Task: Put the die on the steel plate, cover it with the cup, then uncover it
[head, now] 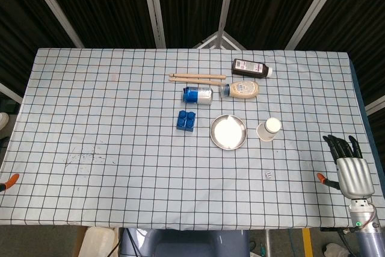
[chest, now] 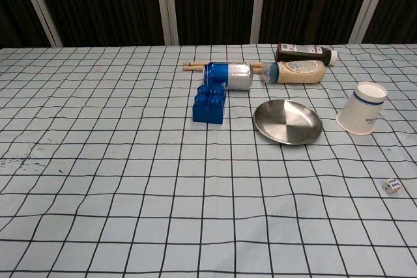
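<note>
A small white die (head: 269, 175) (chest: 391, 186) lies on the checked cloth near the front right. The round steel plate (head: 228, 131) (chest: 287, 122) sits empty near the table's middle. To its right a white paper cup (head: 269, 129) (chest: 362, 109) stands upside down and tilted. My right hand (head: 348, 164) hovers at the table's right edge in the head view, fingers apart and holding nothing, well right of the die. The chest view does not show it. My left hand shows only its orange thumb tip, at the left edge of the head view.
A blue block (head: 186, 120) (chest: 210, 103) stands left of the plate. Behind lie a blue can (head: 198, 95) (chest: 228, 75), a beige bottle (head: 242, 89) (chest: 296, 71), a dark bottle (head: 252, 67) (chest: 305, 52) and wooden sticks (head: 197, 77). The orange tips at both edges are my thumbs.
</note>
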`<state>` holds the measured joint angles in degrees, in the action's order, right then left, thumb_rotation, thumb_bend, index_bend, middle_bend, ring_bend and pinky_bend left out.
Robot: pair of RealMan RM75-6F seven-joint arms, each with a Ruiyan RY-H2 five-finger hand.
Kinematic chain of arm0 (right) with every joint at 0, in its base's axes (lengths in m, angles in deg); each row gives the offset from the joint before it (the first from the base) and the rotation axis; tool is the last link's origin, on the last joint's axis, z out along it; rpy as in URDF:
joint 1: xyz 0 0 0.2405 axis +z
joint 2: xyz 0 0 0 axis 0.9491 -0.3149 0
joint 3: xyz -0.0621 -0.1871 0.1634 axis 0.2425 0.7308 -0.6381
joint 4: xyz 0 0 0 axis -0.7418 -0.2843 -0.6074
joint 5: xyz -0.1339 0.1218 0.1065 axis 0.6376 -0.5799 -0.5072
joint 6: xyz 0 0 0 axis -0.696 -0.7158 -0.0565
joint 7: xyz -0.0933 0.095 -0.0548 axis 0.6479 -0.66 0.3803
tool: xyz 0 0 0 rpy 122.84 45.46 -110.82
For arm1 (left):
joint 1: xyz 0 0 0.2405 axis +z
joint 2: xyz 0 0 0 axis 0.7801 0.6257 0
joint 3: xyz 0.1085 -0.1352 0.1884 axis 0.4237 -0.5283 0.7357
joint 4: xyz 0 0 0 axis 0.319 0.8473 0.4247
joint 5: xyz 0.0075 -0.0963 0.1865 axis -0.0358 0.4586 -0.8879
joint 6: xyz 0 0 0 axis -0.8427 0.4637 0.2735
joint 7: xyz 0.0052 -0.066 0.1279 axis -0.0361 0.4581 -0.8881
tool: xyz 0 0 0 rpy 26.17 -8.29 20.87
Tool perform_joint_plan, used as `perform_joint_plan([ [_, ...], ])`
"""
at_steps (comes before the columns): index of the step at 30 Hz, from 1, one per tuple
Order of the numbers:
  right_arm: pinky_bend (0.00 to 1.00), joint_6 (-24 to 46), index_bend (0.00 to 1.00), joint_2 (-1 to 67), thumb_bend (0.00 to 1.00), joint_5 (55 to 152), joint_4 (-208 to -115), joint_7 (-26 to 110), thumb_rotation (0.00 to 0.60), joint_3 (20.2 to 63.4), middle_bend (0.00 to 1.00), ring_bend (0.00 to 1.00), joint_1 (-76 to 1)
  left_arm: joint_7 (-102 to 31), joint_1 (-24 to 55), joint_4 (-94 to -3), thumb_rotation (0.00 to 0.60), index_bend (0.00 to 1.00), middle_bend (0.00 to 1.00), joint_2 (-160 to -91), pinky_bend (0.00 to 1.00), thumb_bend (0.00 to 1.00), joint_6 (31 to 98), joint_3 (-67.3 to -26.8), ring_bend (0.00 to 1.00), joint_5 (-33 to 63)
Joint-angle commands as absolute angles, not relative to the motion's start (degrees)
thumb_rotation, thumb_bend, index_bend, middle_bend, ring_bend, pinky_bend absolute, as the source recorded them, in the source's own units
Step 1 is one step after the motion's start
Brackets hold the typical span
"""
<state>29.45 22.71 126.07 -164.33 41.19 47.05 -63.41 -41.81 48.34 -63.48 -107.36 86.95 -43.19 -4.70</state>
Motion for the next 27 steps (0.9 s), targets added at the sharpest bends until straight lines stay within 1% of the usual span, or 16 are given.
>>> perform_joint_plan([
  [1, 0.05, 29.55, 0.14, 22.65, 0.07, 126.09, -164.38, 41.23, 0.6, 47.11, 0.15, 0.15, -63.5, -42.02, 48.1, -63.52, 0.6, 0.14, 0.02, -107.45, 0.26, 0.27, 86.53, -43.15, 0.07, -4.71],
  [17, 0.05, 30.69, 0.14, 21.82, 0.07, 126.44, -166.58, 41.94, 0.6, 47.49, 0.15, 0.15, -64.28, -43.31, 47.23, -63.57, 0.6, 0.14, 0.02, -108.23, 0.26, 0.27, 85.36, -42.71, 0.07, -5.57],
  [23, 0.05, 27.96, 0.14, 20.37, 0.07, 126.52, -170.46, 42.31, 0.6, 49.06, 0.15, 0.15, -64.07, -43.21, 47.59, -63.81, 0.6, 0.14, 0.01, -108.11, 0.26, 0.27, 86.48, -42.84, 0.07, -5.89],
  [27, 0.05, 27.69, 0.15, 20.33, 0.07, 126.59, -172.09, 43.47, 0.6, 49.32, 0.15, 0.15, -64.05, -42.44, 47.9, -63.15, 0.6, 0.15, 0.02, -108.15, 0.26, 0.27, 87.48, -43.1, 0.07, -6.12],
])
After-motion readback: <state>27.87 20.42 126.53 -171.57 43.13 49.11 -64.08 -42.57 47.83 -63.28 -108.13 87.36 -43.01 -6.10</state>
